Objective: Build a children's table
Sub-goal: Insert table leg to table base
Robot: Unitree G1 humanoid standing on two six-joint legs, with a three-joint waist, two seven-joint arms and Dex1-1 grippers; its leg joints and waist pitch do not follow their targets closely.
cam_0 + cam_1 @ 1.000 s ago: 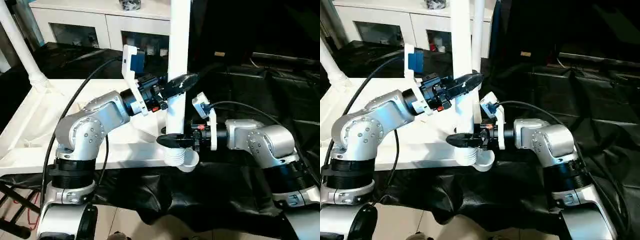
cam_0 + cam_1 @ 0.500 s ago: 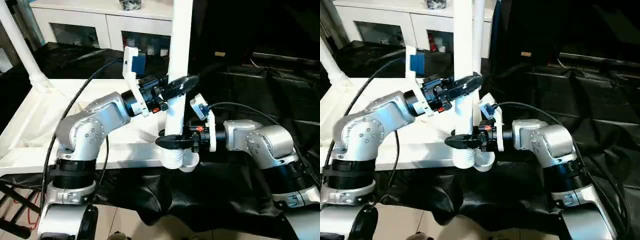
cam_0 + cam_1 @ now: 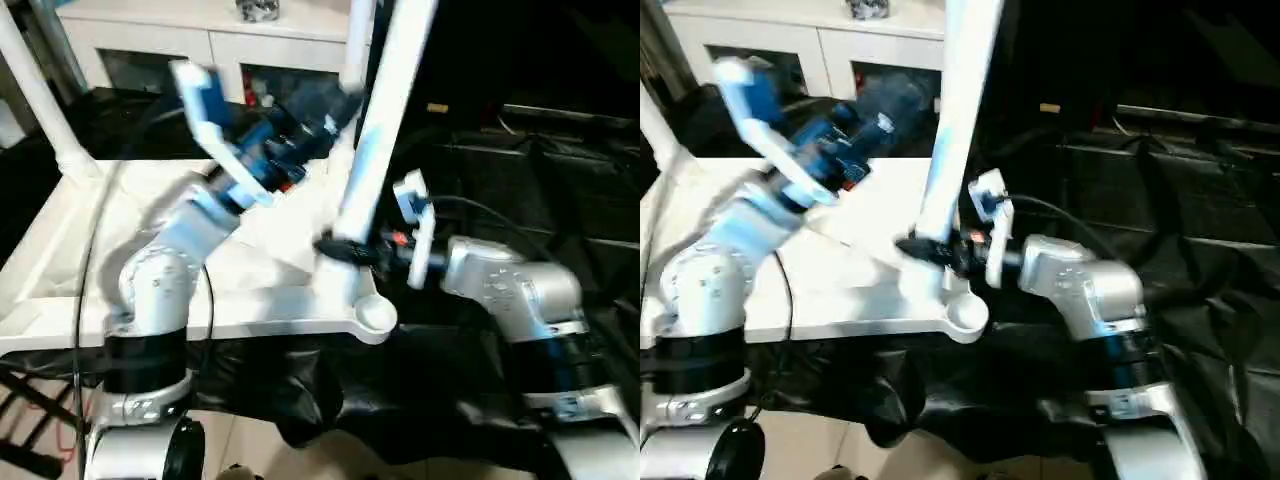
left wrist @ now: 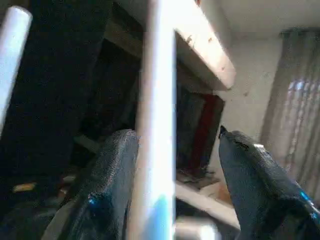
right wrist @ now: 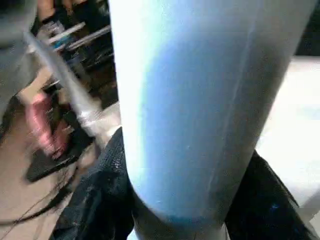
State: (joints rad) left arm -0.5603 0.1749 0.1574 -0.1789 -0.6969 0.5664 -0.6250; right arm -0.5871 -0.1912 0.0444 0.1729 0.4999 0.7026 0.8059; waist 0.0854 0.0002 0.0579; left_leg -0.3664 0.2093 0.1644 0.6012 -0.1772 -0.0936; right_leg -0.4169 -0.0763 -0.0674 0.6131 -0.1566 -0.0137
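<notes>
White tabletop [image 3: 60,240] on black sheet [image 3: 520,190] — cabinet [image 3: 150,40] behind.

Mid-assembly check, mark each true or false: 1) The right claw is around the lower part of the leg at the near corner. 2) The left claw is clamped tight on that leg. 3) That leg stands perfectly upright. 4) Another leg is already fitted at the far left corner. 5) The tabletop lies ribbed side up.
1) True: the right claw grips the leg just above the corner socket.
2) False: the left claw's fingers stand apart, with a gap on one side of the leg.
3) False: it leans to the right at the top.
4) True: another leg rises there.
5) Cannot tell; the tabletop is blurred.
</notes>
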